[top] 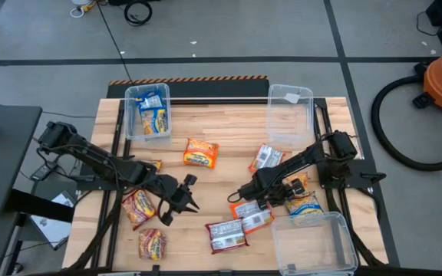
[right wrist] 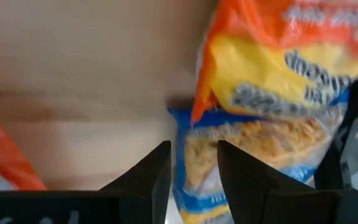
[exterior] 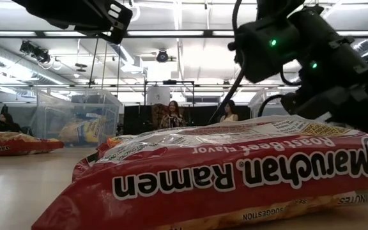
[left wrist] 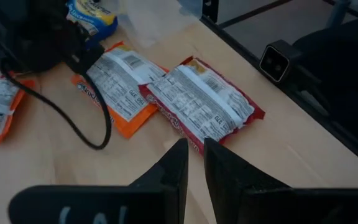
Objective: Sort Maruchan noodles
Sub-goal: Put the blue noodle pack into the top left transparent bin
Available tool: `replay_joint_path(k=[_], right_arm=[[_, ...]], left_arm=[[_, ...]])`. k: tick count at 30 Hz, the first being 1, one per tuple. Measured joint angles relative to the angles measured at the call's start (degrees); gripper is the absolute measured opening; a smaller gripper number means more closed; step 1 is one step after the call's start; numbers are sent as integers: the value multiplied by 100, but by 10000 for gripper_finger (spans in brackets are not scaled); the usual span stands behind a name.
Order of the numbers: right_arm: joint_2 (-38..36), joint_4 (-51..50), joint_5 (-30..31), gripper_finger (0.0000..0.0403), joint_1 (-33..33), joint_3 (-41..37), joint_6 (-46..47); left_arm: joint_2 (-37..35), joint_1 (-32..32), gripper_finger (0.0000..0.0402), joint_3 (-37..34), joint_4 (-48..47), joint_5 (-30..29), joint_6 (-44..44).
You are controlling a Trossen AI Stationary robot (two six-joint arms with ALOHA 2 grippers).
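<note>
A wooden counter (top: 229, 126) seen from above held scattered ramen packets and three clear plastic bins. The far-left bin (top: 147, 111) already contained blue-and-yellow packets (top: 153, 116). The far-right bin (top: 290, 115) and the near-right bin (top: 314, 242) showed no packets inside.

The left gripper (top: 188, 201) hovered well above bare wood at the near-left of the counter. Its jaws stood close together with only a thin gap between them, holding nothing. Just to its left lay an orange-and-yellow packet (top: 138, 208), and another (top: 152, 244) lay nearer the front edge.

The right gripper (top: 285, 200) reached toward the middle of the counter, right beside an orange packet lying back-up (top: 252, 215). Its jaws stood slightly apart. In the right wrist view a blue packet (right wrist: 247, 149) and an orange-and-yellow packet (right wrist: 278, 56) lay just beyond the jaws, but I could not tell whether they touched either.

A red packet lying back-up (top: 226, 234) sat near the front edge, between the two grippers. One orange packet (top: 201, 152) lay alone at the centre. Another back-up packet (top: 266, 158) lay near the right arm. A blue-and-yellow packet (top: 304, 205) rested beside the near-right bin.
</note>
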Motion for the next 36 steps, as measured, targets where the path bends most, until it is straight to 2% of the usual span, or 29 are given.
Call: replay_joint_path(k=[4, 12, 18, 23, 28, 32, 36], right_arm=[[87, 93, 267, 137, 9, 1, -157], [242, 161, -28, 137, 40, 2, -559], [268, 210, 185, 130, 46, 1, -594], [268, 251, 228, 93, 39, -1, -727], [268, 207, 283, 17, 39, -1, -730], [164, 157, 416, 9, -26, 56, -786], [-58, -104, 831, 6, -159, 574, -865]], left_arm=[[0, -17, 57, 0, 13, 0, -20], [0, -17, 57, 0, 39, 0, -146], [0, 27, 57, 0, 54, -15, -144], [0, 42, 57, 0, 61, -28, -145], [0, 40, 57, -1, 81, -26, -144], [0, 40, 57, -2, 80, -28, -143], [0, 42, 57, -2, 83, -84, -128]])
